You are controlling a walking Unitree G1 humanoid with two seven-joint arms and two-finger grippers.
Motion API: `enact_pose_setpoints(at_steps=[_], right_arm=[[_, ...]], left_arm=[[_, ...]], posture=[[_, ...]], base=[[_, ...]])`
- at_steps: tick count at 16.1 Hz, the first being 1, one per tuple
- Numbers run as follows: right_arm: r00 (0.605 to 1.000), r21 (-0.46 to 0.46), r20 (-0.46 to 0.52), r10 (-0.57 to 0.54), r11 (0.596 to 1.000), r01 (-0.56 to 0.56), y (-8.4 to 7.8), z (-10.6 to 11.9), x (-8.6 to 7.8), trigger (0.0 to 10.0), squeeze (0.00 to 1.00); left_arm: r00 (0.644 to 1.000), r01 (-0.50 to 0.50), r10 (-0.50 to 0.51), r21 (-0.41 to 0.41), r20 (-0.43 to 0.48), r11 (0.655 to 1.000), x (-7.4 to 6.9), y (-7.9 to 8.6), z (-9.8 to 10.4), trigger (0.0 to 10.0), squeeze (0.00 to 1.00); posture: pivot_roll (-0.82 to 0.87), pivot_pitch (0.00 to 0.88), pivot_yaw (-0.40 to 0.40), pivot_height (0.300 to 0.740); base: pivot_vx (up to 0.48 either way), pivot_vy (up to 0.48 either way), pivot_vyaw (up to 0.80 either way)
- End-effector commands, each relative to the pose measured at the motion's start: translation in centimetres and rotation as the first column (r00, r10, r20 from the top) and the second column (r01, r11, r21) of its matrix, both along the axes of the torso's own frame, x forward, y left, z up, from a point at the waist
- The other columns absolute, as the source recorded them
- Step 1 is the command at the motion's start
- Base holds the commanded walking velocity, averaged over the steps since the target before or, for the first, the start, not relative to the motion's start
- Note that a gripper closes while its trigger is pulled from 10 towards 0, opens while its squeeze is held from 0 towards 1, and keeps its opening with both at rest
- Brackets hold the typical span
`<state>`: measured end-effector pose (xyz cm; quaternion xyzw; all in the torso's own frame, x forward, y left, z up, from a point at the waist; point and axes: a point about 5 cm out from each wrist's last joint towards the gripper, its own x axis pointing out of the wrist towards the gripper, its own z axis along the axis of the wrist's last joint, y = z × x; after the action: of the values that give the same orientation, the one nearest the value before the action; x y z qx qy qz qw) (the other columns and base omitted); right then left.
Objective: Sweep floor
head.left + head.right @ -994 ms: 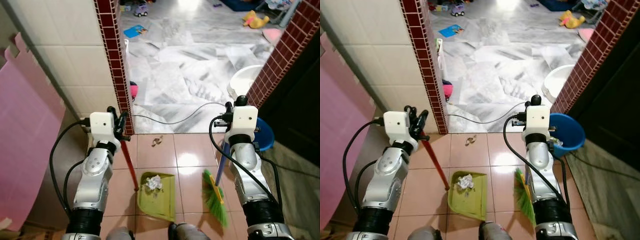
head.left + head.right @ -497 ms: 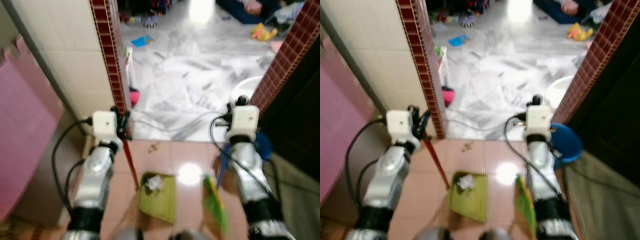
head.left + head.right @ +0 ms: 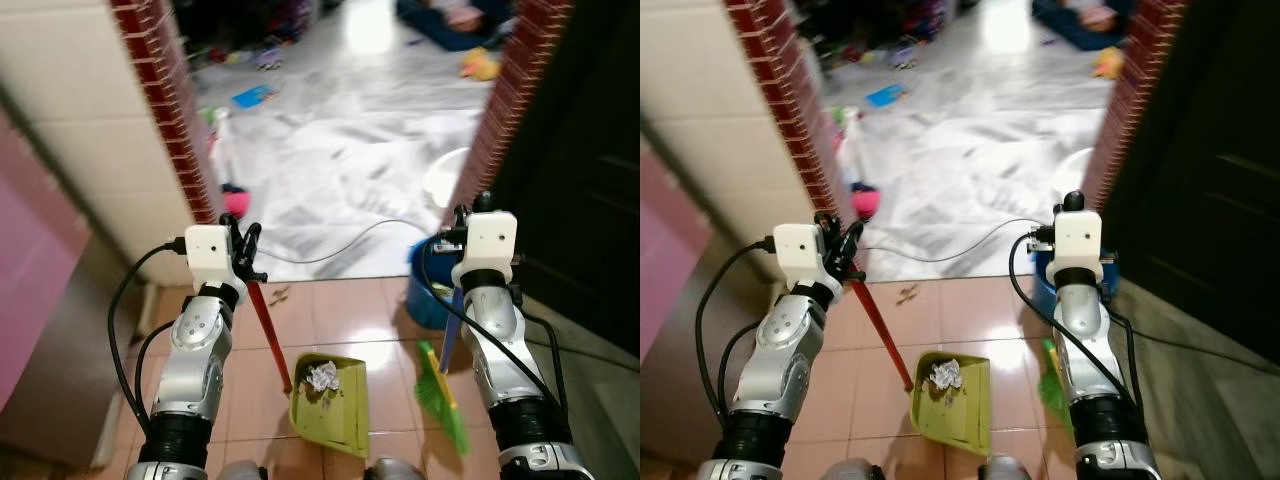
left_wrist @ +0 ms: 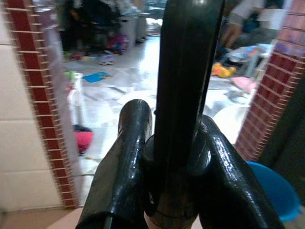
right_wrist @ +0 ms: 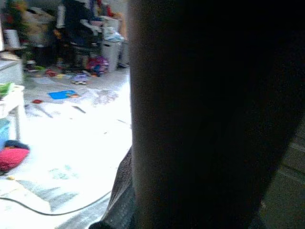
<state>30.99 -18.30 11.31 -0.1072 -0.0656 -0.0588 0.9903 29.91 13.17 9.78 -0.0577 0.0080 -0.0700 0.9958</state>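
My left gripper [image 3: 246, 250] is shut on the red handle [image 3: 268, 335] of a green dustpan [image 3: 335, 410]. The dustpan rests on the pink floor tiles between my arms, with a crumpled paper [image 3: 320, 377] lying in it. In the left wrist view both black fingers [image 4: 131, 162] clamp the dark handle [image 4: 183, 71]. My right gripper [image 3: 455, 240] is shut on the blue handle [image 3: 452, 335] of a broom, and the broom's green bristles [image 3: 442, 395] touch the tiles to the right of the dustpan. That handle [image 5: 209, 109] darkens most of the right wrist view.
A blue bucket [image 3: 428, 295] stands just beyond the broom. A dark cable [image 3: 340, 245] crosses the doorway threshold between two red-brick pillars [image 3: 165, 110]. A small scrap [image 3: 278, 293] lies on the tiles. Beyond are a white basin [image 3: 445, 180], scattered toys and a seated person [image 3: 450, 15]. A dark door is on the right.
The whole picture has shifted and blurred in between, so the camera has moved; the doorway now sits further left. Both grippers keep their hold on dustpan and broom.
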Motion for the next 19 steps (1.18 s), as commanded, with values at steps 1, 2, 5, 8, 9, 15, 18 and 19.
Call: enact_pose_setpoints(at_steps=[1,2,5,8,9,15,18,19], right_arm=[[1.000,0.000,0.012,0.012,1.000,-0.012,0.4,0.4,0.2,10.0,0.00],[1.000,0.000,0.010,0.011,1.000,-0.011,0.4,0.3,0.2,10.0,0.00],[1.000,0.001,-0.001,0.014,1.000,-0.014,0.6,-0.2,-0.3,10.0,0.00],[1.000,0.006,0.009,0.020,1.000,-0.020,0.8,0.1,0.0,10.0,0.00],[1.000,0.006,0.011,0.019,1.000,-0.019,0.8,0.2,0.0,10.0,0.00],[0.994,-0.013,0.074,0.079,0.997,-0.078,1.5,1.4,-0.1,10.0,0.00],[0.988,-0.045,0.105,0.113,0.993,-0.109,1.8,2.2,-0.2,10.0,0.00],[0.989,-0.049,0.101,0.111,0.993,-0.106,1.6,2.1,-0.3,10.0,0.00]], left_arm=[[0.998,-0.009,0.009,-0.004,0.062,1.000,0.5,0.5,1.4,10.0,0.00],[0.998,-0.009,0.010,-0.004,0.061,1.000,0.5,0.5,1.4,10.0,0.00],[0.998,-0.011,0.011,-0.006,0.058,1.000,0.3,0.7,1.4,10.0,0.00],[0.998,-0.001,0.001,-0.004,0.063,1.000,0.3,0.4,1.5,10.0,0.00],[0.998,0.003,-0.002,-0.002,0.068,1.000,0.4,0.3,1.5,10.0,0.00],[0.991,-0.005,0.006,-0.011,0.133,1.000,0.1,0.3,2.6,10.0,0.00],[0.974,-0.044,0.050,-0.032,0.221,0.999,0.4,0.9,5.0,10.0,0.00],[0.967,-0.057,0.065,-0.042,0.246,0.998,0.5,1.2,5.8,10.0,0.00]], posture=[[-0.09,0.000,0.038,0.740],[-0.09,0.000,0.038,0.740],[-0.09,0.000,0.035,0.740],[-0.09,0.000,0.041,0.740],[-0.09,0.000,0.041,0.740],[-0.08,0.000,0.041,0.740],[-0.08,0.000,0.037,0.740],[-0.08,0.000,0.036,0.740]], base=[[0.000,0.480,-0.80],[0.000,0.480,-0.80],[0.000,0.480,-0.80],[0.000,0.480,-0.80],[0.000,0.480,-0.41],[0.000,0.000,0.00],[0.000,0.000,0.00],[0.000,0.000,0.00]])
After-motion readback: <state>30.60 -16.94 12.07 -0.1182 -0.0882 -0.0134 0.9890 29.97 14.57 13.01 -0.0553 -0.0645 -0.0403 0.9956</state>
